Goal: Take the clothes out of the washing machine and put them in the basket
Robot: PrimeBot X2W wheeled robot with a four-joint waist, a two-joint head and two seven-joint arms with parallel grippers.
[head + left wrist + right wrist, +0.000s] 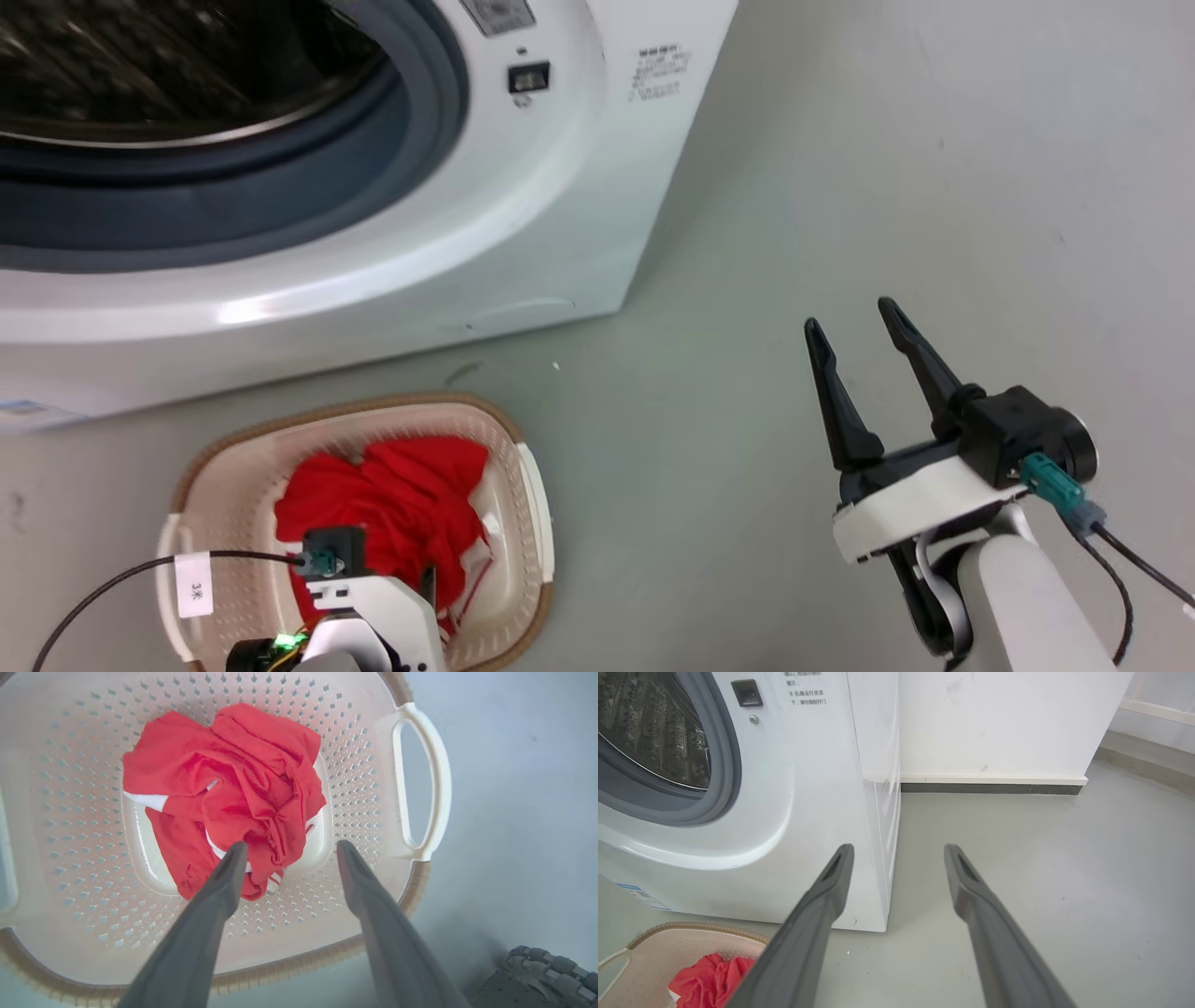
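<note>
Left wrist view has the left hand spread open, holding nothing, just above the red clothes heaped in the basket, which sits on the floor before the washer, while the right hand, fingers apart too, hangs over the floor off to the washer's right.

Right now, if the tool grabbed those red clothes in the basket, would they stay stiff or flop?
Probably floppy: the red clothes lie crumpled in soft folds, so they would likely drape and dangle from the left tool. Likely light too, since the fabric looks thin. A trailing edge might catch on the basket rim.
</note>
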